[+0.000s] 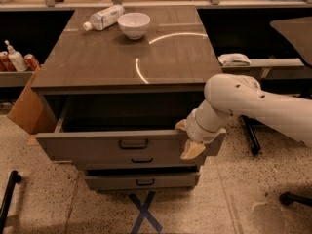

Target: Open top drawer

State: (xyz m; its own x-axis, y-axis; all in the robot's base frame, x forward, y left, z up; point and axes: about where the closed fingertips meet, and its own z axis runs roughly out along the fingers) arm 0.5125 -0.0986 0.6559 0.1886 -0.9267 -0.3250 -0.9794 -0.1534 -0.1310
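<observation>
The top drawer [97,143] is a wide grey-brown front with a small dark pull handle [133,144] at its centre. It stands pulled out from the cabinet, with a dark open gap behind it. My gripper [187,138] is at the drawer front's right end, one cream finger [192,150] lying over the front face and another tip at the top rim. It is well to the right of the handle. The white arm reaches in from the right.
Two narrower drawer fronts [141,181] sit below. On the cabinet top [146,57] stand a white bowl [134,24] and a lying plastic bottle [104,17]. A cardboard box [27,106] leans at left. A chair base [251,135] is at right, blue tape X [145,212] on the floor.
</observation>
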